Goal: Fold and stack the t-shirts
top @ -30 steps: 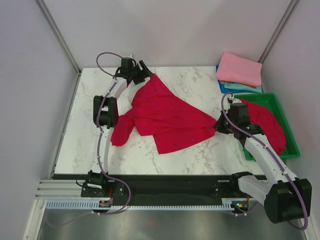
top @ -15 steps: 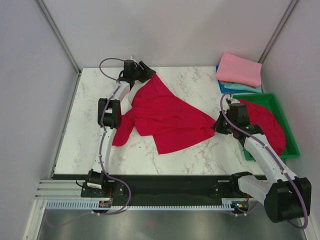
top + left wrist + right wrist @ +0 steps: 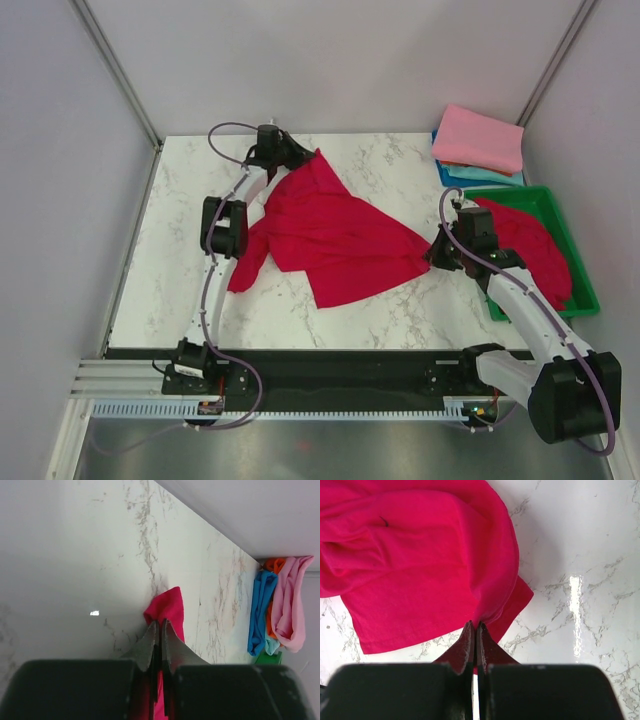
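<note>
A crimson-red t-shirt (image 3: 335,232) lies crumpled across the middle of the marble table (image 3: 180,200). My left gripper (image 3: 303,154) is at its far corner, shut on a fold of the red cloth (image 3: 167,607). My right gripper (image 3: 435,250) is at the shirt's right corner, shut on the red hem (image 3: 492,605). A second red t-shirt (image 3: 535,250) sits bunched in the green tray (image 3: 588,290). Folded pink (image 3: 482,138), teal and blue t-shirts (image 3: 478,174) form a stack at the back right, also seen in the left wrist view as pink (image 3: 290,605) and blue (image 3: 260,610) cloth.
The green tray stands along the table's right edge, just beside my right arm. Grey walls close in the table at the back and sides. Bare marble (image 3: 180,270) lies left of the red shirt.
My left gripper has slid right along the back edge to the shirt's far corner and closed on the cloth. The right arm has held still.
</note>
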Tool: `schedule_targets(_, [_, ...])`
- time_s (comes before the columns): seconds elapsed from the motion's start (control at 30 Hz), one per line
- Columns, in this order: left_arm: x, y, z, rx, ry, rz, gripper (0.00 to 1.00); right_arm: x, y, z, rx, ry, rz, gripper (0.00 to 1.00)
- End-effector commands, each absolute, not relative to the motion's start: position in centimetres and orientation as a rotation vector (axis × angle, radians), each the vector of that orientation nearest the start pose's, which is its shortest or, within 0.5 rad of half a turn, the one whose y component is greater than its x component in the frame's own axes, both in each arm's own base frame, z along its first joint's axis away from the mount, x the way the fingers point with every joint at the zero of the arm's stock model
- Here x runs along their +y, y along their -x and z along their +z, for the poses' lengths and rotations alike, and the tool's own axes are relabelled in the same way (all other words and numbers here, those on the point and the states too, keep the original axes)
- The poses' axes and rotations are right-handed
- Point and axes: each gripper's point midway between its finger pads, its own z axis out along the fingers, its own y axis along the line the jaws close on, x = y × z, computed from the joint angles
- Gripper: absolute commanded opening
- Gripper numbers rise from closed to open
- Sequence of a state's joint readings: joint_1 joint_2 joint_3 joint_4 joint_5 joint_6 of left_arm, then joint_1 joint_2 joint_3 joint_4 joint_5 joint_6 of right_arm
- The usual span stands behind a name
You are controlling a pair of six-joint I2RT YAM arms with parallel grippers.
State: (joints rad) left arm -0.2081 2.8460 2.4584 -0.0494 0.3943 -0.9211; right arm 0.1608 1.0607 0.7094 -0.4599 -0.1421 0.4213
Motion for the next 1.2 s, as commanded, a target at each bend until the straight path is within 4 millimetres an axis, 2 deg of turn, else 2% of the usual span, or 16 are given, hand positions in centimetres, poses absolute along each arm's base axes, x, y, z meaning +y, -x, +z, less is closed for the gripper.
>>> schedule_targets(0.0, [-22.1, -68.2, 13.4, 1.981, 0.453, -1.035, 0.02, 8.9, -28.5, 12.5, 2.351, -0.226, 0.449, 0.00])
schedule_targets(0.03, [-21.7, -67.9, 14.7, 1.975, 0.446, -1.018, 0.02, 8.9, -28.7, 12.9, 2.343, -0.227, 0.448, 0.00])
schedule_targets(0.07, [-20.8, -67.2, 19.4, 1.929, 0.410, -1.001, 0.02, 8.9, -29.1, 13.8, 2.323, -0.228, 0.452, 0.00])
schedule_targets(0.1, [-20.2, -66.6, 19.7, 1.941, 0.417, -0.977, 0.02, 8.9, -29.4, 14.2, 2.315, -0.232, 0.450, 0.00])
schedule_targets(0.2, [-18.1, -63.9, 26.1, 1.903, 0.377, -0.917, 0.02, 8.8, -30.0, 15.9, 2.290, -0.239, 0.445, 0.00])
schedule_targets(0.27, [-16.9, -62.2, 27.5, 1.917, 0.352, -0.855, 0.02, 8.7, -30.5, 17.7, 2.253, -0.243, 0.441, 0.00])
schedule_targets(0.3, [-16.0, -60.3, 31.3, 1.881, 0.342, -0.819, 0.02, 8.6, -30.5, 18.5, 2.237, -0.243, 0.437, 0.00])
schedule_targets(0.37, [-14.8, -58.0, 32.2, 1.895, 0.320, -0.744, 0.02, 8.2, -30.8, 20.7, 2.196, -0.249, 0.416, 0.00])
schedule_targets(0.4, [-13.9, -55.9, 35.3, 1.855, 0.320, -0.710, 0.02, 8.0, -30.4, 21.4, 2.192, -0.247, 0.408, 0.00])
schedule_targets(0.6, [-11.1, -48.0, 36.0, 1.958, 0.331, -0.569, 0.02, 6.7, -29.7, 27.5, 2.095, -0.239, 0.350, 0.00])
schedule_targets(0.63, [-10.5, -45.5, 38.2, 1.914, 0.319, -0.557, 0.02, 6.6, -29.6, 29.3, 2.058, -0.234, 0.352, 0.00])
schedule_targets(0.67, [-9.9, -43.9, 37.2, 1.933, 0.334, -0.536, 0.02, 6.5, -29.3, 30.1, 2.041, -0.227, 0.351, 0.00])
schedule_targets(0.83, [-6.1, -34.7, 44.8, 1.686, 0.330, -0.427, 0.02, 6.4, -26.3, 38.5, 1.830, -0.145, 0.392, 0.00])
schedule_targets(0.87, [-5.3, -31.6, 48.0, 1.595, 0.299, -0.415, 0.02, 6.4, -25.5, 40.1, 1.785, -0.128, 0.403, 0.00])
schedule_targets(1.03, [-4.8, -20.4, 58.8, 1.266, 0.073, -0.407, 0.02, 5.0, -18.4, 50.0, 1.466, -0.094, 0.430, 0.00])
schedule_targets(1.17, [-3.6, -11.5, 64.3, 0.997, -0.006, -0.374, 0.02, 4.1, -12.5, 54.5, 1.263, -0.074, 0.451, 0.00])
